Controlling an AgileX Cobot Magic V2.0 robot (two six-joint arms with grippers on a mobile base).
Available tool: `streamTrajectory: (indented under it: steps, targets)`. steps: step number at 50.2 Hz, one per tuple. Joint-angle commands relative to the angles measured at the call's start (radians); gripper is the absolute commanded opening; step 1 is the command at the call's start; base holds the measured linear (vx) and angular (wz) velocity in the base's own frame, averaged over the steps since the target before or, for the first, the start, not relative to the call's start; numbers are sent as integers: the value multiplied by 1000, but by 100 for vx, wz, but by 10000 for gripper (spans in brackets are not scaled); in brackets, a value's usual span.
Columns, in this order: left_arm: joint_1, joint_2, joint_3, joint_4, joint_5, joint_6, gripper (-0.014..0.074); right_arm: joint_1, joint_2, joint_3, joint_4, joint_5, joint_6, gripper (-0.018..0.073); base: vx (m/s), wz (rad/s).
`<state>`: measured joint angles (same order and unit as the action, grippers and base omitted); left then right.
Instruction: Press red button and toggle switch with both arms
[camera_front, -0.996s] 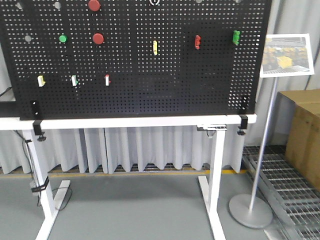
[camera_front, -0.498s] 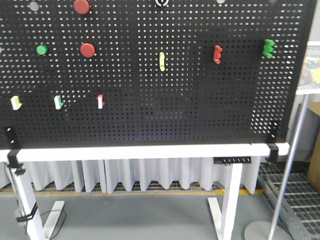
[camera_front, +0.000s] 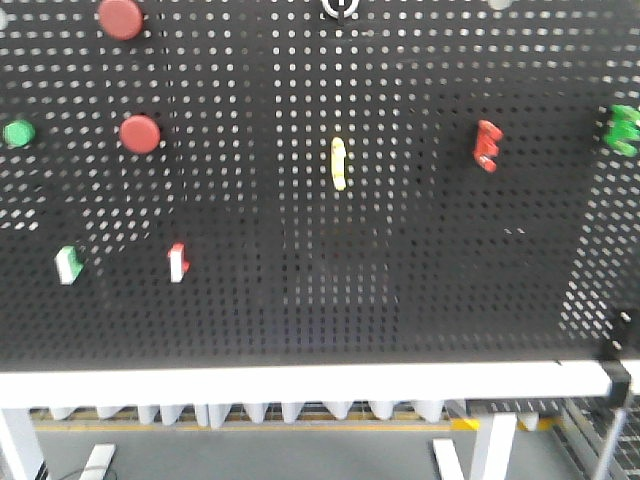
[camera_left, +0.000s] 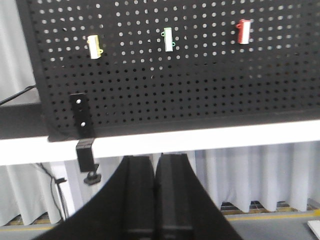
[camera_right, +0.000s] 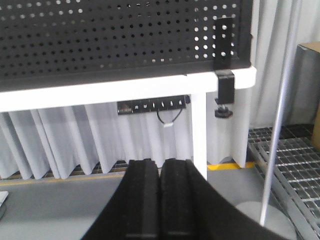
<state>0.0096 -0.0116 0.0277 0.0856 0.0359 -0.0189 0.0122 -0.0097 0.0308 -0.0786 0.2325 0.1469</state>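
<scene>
You've got both finger pairs pressed together, L gripper (camera_left: 155, 162) and R gripper (camera_right: 160, 164). Red toggle switch (camera_left: 243, 31) sits up and right of the L tips. Red button (camera_front: 140, 133) is prob. higher, off both wrist cams. Raise arms first, then meet the pegboard (camera_front: 400, 300) square-on.

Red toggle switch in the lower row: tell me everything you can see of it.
The red toggle switch is a small upright piece, red with a white face, and looks like plastic. It is fixed to the black pegboard. It sits right of the green switch, and below and slightly right of the lower red button. Only the board touches it. Whether it is flipped on or off cannot be told.
</scene>
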Motion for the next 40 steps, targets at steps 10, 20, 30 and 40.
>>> streamTrajectory:
  steps: [10,20,30,40]
  targets:
    - [0,5,28,-2,-77,-8,2,-5,2,0,-7,-83,-5,0,31,0]
    - [0,5,28,-2,-77,-8,2,-5,2,0,-7,-83,-5,0,24,2]
    - [0,5,28,-2,-77,-8,2,-5,2,0,-7,-83,-5,0,16,0]
    - [0,5,28,-2,-77,-8,2,-5,2,0,-7,-83,-5,0,11,-2]
